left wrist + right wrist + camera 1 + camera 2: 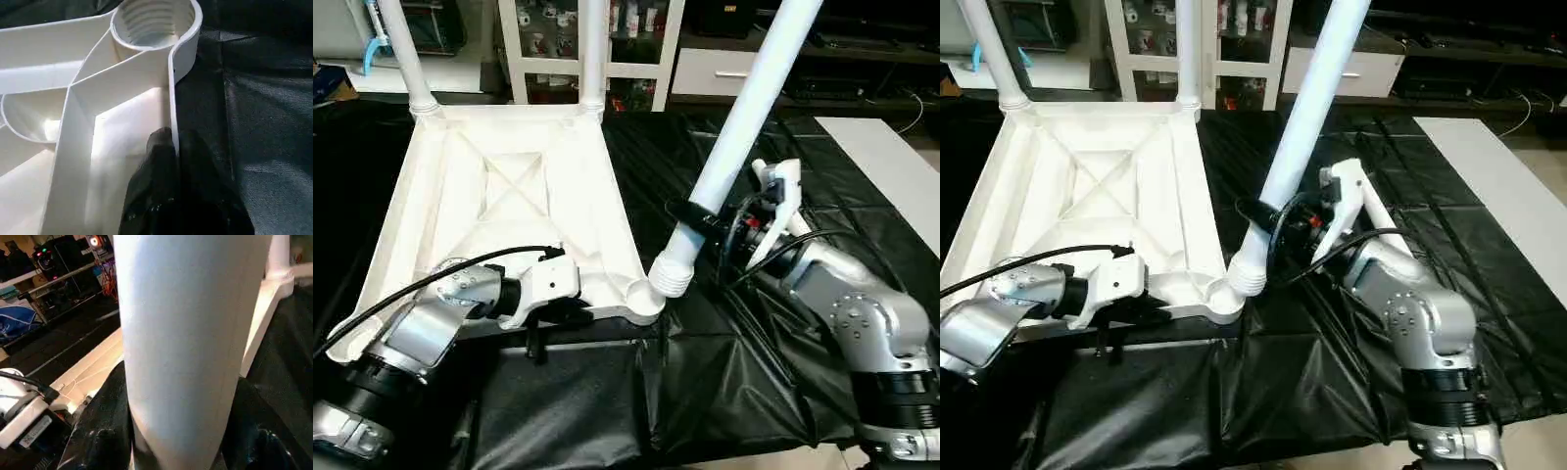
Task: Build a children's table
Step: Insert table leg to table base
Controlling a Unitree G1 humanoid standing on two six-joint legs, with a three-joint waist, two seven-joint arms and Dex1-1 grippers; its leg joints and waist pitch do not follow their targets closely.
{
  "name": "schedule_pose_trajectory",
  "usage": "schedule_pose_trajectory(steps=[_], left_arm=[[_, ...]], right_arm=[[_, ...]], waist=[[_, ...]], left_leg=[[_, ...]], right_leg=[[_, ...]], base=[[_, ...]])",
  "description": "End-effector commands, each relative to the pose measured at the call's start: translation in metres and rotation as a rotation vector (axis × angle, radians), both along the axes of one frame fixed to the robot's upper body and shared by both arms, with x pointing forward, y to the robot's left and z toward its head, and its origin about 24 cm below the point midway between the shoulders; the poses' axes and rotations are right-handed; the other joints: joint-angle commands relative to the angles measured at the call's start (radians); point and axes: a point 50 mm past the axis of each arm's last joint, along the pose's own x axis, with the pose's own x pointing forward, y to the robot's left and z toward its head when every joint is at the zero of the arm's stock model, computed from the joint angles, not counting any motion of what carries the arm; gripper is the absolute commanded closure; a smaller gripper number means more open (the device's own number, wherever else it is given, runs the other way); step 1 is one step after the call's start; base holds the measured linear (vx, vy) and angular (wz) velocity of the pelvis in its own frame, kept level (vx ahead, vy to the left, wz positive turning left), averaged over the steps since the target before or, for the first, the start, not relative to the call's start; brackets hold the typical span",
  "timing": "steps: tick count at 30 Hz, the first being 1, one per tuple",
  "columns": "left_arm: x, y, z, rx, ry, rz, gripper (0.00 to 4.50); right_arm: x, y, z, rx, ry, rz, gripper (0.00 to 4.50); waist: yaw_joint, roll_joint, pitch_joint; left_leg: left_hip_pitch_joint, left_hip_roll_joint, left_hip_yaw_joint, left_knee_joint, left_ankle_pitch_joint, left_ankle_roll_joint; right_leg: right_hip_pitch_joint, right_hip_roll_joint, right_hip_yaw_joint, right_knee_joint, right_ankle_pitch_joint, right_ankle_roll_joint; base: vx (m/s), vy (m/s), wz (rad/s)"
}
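Observation:
The children's table top (509,196) lies upside down on a black sheet, its X-ribbed underside facing up. Two white legs (406,49) (593,49) stand in its far corner sockets. My left gripper (553,318) is shut on the near rim wall (172,98), close to the empty near-right socket (154,22). My right gripper (705,223) is shut around a third leg (744,108), which leans up and to the right. The leg's threaded end (672,274) rests just beside that socket's outer edge. In the right wrist view the leg (190,342) stands between my black fingers (105,431).
The black sheet (607,411) covers the work surface. A white cabinet with glass doors (636,39) and a white drawer unit (715,70) stand behind. A white panel (891,166) lies at the right edge. A blue object (374,49) hangs at the far left.

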Motion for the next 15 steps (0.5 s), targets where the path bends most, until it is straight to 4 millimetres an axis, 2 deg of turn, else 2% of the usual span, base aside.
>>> schedule_pose_trajectory(steps=[1,2,3,6,7,11,13,15], left_arm=[[-0.007,-0.011,-0.011,0.008,0.010,-0.036,4.43],[-0.008,-0.012,-0.012,0.012,0.010,-0.037,4.43],[-0.008,-0.015,-0.014,0.023,0.006,-0.040,4.43],[-0.008,-0.022,-0.014,0.023,0.000,-0.048,4.43],[-0.008,-0.022,-0.014,0.023,-0.001,-0.048,4.43],[-0.007,-0.031,-0.012,0.002,-0.005,-0.071,4.43],[-0.007,-0.033,-0.012,0.005,-0.009,-0.077,4.43],[-0.006,-0.034,-0.012,0.010,-0.014,-0.076,4.43]], right_arm=[[0.005,0.000,0.000,-0.012,-0.017,-0.006,2.70],[0.005,0.000,0.000,-0.014,-0.015,-0.008,2.70],[0.008,0.000,-0.004,-0.015,-0.005,-0.018,2.70],[0.012,0.002,-0.008,-0.004,0.017,-0.022,2.70],[0.012,0.002,-0.008,-0.004,0.018,-0.021,2.70],[0.017,0.007,-0.013,0.021,0.041,-0.008,2.70],[0.017,0.010,-0.013,0.022,0.046,0.013,2.70],[0.016,0.013,-0.012,0.013,0.042,0.040,2.70]], waist=[[-0.001,0.007,-0.059],[0.000,0.007,-0.058],[-0.002,0.001,-0.054],[-0.001,0.005,-0.053],[0.000,0.001,-0.050],[0.003,0.002,-0.050],[0.003,-0.005,-0.043],[0.004,-0.003,-0.041]], left_leg=[[0.031,0.091,-0.043,-0.075,-0.111,-0.005],[0.033,0.092,-0.042,-0.075,-0.117,-0.010],[0.033,0.092,-0.041,-0.076,-0.119,-0.009],[0.036,0.093,-0.043,-0.078,-0.136,-0.018],[0.036,0.093,-0.041,-0.078,-0.139,-0.017],[0.037,0.093,-0.040,-0.079,-0.134,-0.017],[0.036,0.093,-0.038,-0.081,-0.134,-0.009],[0.040,0.094,-0.038,-0.082,-0.154,-0.014]], right_leg=[[0.026,-0.107,0.068,-0.069,-0.067,-0.232],[0.025,-0.107,0.068,-0.070,-0.078,-0.230],[0.021,-0.105,0.068,-0.072,-0.083,-0.228],[0.020,-0.108,0.068,-0.074,-0.117,-0.223],[0.019,-0.107,0.069,-0.075,-0.126,-0.217],[0.018,-0.108,0.069,-0.074,-0.126,-0.207],[0.014,-0.107,0.070,-0.076,-0.139,-0.204],[0.010,-0.107,0.070,-0.081,-0.169,-0.195]], base=[[0.000,0.000,0.00],[0.000,0.000,0.00],[0.000,0.000,0.00],[0.000,0.000,0.00],[0.000,0.000,0.00],[0.000,0.000,0.00],[0.000,0.000,0.00],[0.000,0.000,0.00]])
